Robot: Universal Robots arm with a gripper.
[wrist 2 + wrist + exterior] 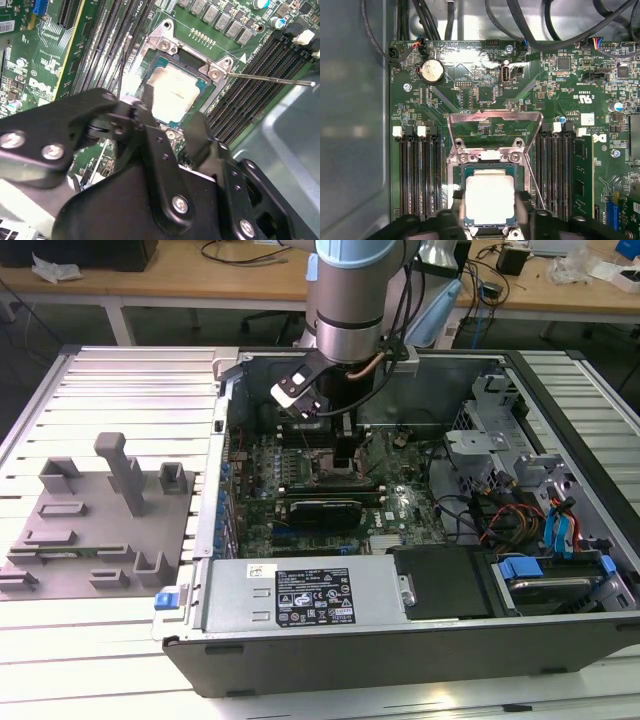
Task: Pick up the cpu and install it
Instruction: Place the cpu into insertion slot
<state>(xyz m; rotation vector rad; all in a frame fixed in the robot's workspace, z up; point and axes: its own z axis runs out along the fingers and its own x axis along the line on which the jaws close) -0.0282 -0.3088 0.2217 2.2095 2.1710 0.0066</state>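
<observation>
I'm closing the gripper [490, 201] around the cpu [489, 192] in the socket [488, 166]. The first wrist view adds the raised frame [495, 119]. The cpu's near edge is hidden.

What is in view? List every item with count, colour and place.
cpu: one, silver-white, seated inside the socket frame.
socket frame: one, silver, its plate raised open.
motherboard: one, green, inside the case.
case: one, black, open, on the table.
power supply: one, grey, along the case's near wall.
plastic blocks: several, grey, exterior view's left.
table: one, white, slatted.
arm: one, silver-grey, reaching into the case.
gripper: one, black, at the cpu.
</observation>
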